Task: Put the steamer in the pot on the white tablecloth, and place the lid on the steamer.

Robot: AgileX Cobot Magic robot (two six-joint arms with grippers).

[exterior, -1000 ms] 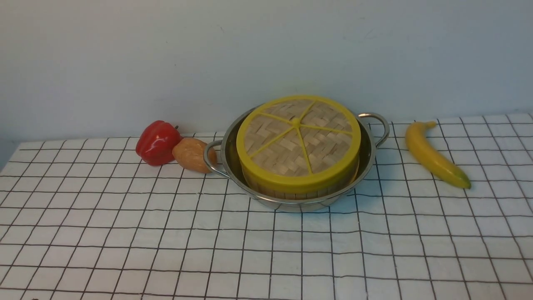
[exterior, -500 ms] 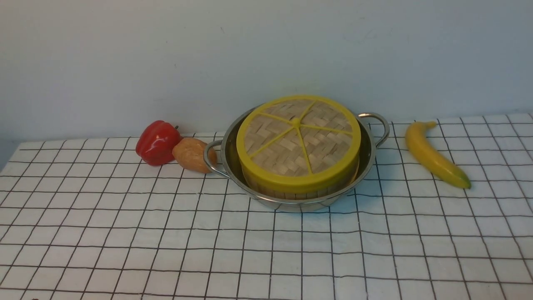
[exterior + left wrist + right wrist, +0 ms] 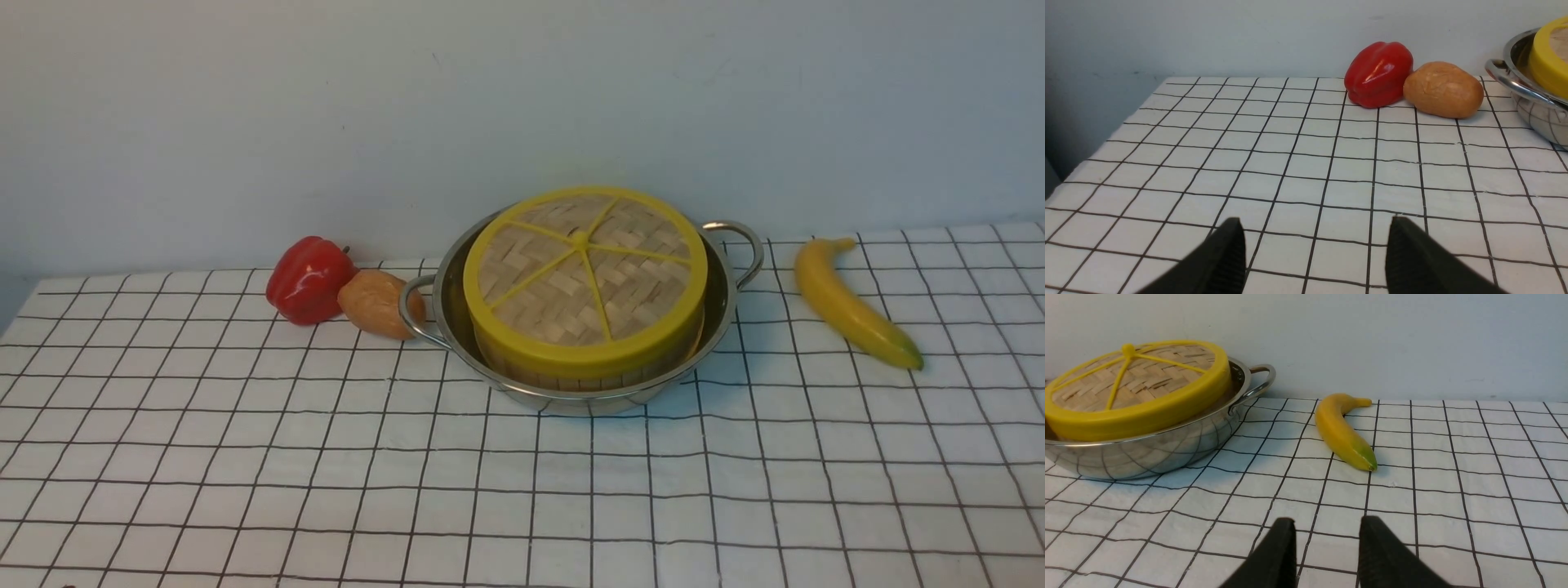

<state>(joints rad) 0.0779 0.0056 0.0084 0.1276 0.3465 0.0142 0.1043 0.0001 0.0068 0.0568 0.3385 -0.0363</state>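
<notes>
Above the white tablecloth (image 3: 1306,163), left hand (image 3: 1316,245) and right hand (image 3: 1327,543) hang spread, gripping nothing.

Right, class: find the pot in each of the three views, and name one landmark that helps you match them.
Front view: pot sits at centre, far side of the cloth.
Left wrist view: only its rim and one handle show, at the right edge, beside the potato.
Right wrist view: pot at the left, banana beside it.
Shared landmark: the yellow-rimmed lid on top.
</notes>
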